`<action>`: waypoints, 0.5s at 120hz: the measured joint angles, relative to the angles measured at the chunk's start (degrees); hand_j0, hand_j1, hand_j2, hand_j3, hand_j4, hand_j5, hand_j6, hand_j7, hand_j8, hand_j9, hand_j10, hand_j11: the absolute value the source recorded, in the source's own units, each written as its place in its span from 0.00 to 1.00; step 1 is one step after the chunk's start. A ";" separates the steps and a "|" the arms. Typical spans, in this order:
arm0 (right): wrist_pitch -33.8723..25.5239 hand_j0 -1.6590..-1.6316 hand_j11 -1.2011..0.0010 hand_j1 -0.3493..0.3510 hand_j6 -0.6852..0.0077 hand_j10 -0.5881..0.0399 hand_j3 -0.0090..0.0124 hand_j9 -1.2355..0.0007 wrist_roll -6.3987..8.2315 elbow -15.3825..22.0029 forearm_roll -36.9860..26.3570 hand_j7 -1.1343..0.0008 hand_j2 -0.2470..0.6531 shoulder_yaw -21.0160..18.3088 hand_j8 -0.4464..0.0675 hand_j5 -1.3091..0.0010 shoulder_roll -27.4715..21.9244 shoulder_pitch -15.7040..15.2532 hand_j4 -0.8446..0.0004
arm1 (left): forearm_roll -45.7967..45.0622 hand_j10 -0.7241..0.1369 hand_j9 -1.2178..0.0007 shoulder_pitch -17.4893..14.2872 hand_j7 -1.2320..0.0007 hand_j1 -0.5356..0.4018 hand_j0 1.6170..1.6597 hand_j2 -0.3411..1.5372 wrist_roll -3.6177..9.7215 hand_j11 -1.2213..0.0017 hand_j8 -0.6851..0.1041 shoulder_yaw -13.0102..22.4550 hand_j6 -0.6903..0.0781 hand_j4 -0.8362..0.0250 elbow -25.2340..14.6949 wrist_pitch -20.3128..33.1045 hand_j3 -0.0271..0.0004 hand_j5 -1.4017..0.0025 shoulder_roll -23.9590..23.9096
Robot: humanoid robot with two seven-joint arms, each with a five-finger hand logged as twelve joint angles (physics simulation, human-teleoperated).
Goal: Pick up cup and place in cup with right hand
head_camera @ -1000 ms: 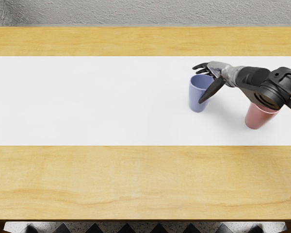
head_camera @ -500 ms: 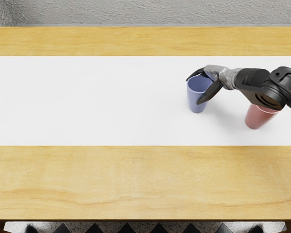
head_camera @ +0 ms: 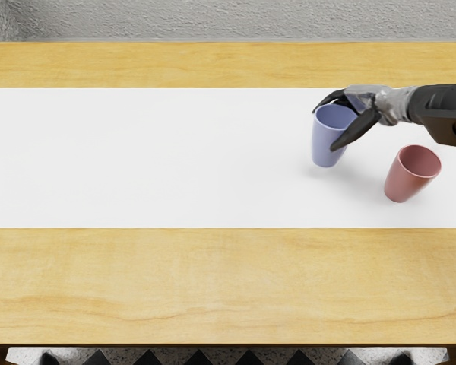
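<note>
1. Closest to me is the bare wood of the worktop [head_camera: 213,281], with nothing in play on it. Beyond that edge, the white strip [head_camera: 152,160] carries the work.
2. The pink cup [head_camera: 406,181] stands on the strip, mouth up, just where it was. What's new is my view of it: the arm [head_camera: 439,110] has drawn off toward the right and no longer covers its rim. I can see into the opening now, which should make lining up easier.
3. Slightly farther off, the blue cup [head_camera: 325,141] has shifted right and away from me. Its base looks lifted off the strip, judging by the shadow beneath, though only by a little. I take it that the pick is done or nearly so, and the placing still lies ahead.
4. My right robot hand [head_camera: 371,100] is closed on the blue cup, thumb across the near side, the other fingers round the far side.
5. Next I'd want more height, then a move right and back toward me until the blue base sits over the pink mouth. If I go across too low, I could knock the pink cup over.
</note>
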 joint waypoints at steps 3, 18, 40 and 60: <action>0.49 0.40 0.31 0.67 0.70 0.65 0.41 0.33 0.00 0.62 0.57 0.33 0.24 0.12 0.65 0.34 -1.06 0.27 0.67 | 0.00 0.83 0.99 0.00 0.99 0.93 0.96 0.18 0.00 0.99 0.86 0.01 0.88 0.96 0.00 0.00 0.99 0.99 0.00; 1.79 0.41 0.31 0.68 0.71 0.66 0.39 0.33 -0.02 4.89 2.96 0.32 0.23 0.45 0.67 0.33 -7.39 1.37 0.68 | 0.00 0.83 0.99 0.00 0.99 0.93 0.96 0.18 0.00 0.99 0.86 0.01 0.88 0.96 0.00 0.00 0.99 0.99 0.00; 2.56 0.41 0.30 0.69 0.72 0.67 0.41 0.32 -0.03 11.90 6.05 0.32 0.25 0.58 0.68 0.33 -17.08 3.03 0.69 | 0.00 0.83 0.99 0.00 0.99 0.93 0.96 0.18 0.00 0.99 0.86 0.02 0.88 0.96 0.01 -0.01 0.98 0.99 0.00; 4.02 0.41 0.30 0.69 0.73 0.67 0.39 0.32 0.18 15.70 7.45 0.32 0.26 0.49 0.69 0.32 -24.12 3.56 0.69 | 0.00 0.83 0.99 0.00 0.99 0.93 0.96 0.18 0.00 0.99 0.86 0.01 0.88 0.96 -0.01 0.00 0.98 0.99 0.00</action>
